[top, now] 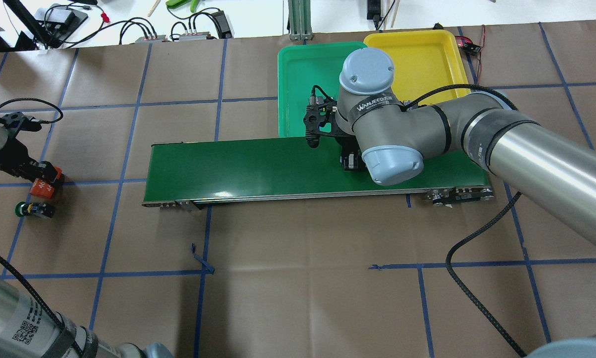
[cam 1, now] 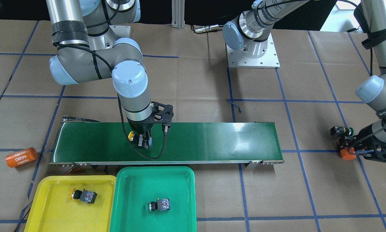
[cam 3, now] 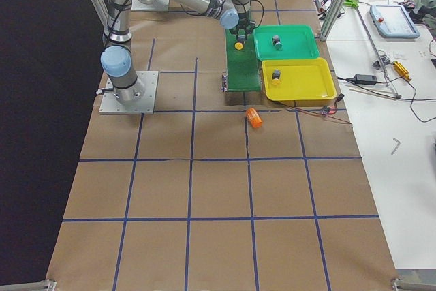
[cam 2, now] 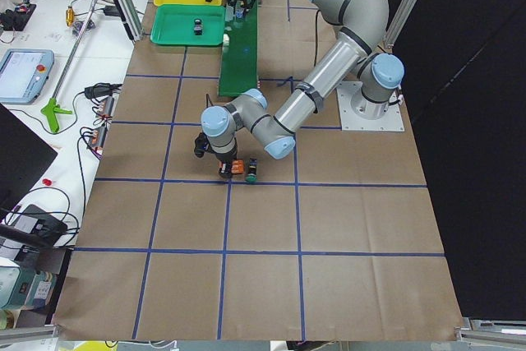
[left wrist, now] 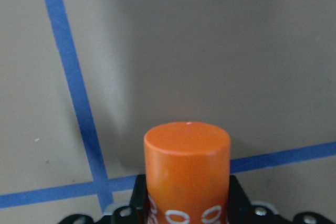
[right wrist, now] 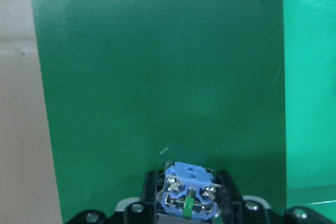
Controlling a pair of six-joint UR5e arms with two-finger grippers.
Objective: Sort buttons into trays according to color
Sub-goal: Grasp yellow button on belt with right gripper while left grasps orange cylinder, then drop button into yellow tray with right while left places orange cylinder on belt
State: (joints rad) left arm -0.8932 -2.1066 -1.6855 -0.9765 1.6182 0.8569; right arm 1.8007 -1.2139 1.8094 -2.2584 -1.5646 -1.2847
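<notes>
Belt (cam 1: 212,138); right end effector (cam 1: 143,144) around button (cam 1: 131,136)

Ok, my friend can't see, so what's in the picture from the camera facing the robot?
The right gripper holds a yellow button over a long green conveyor belt. Nearer the camera sit a yellow tray with a second yellow button and a green tray with a green button. Far off, the left gripper grips an orange cylinder.

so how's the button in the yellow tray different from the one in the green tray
The yellow-capped button lies in the yellow tray, skewed to its rim; the green-capped button lies in the green tray, square to its rim. Both rest on their sides, clear of the walls, with alike dark bodies.
</notes>
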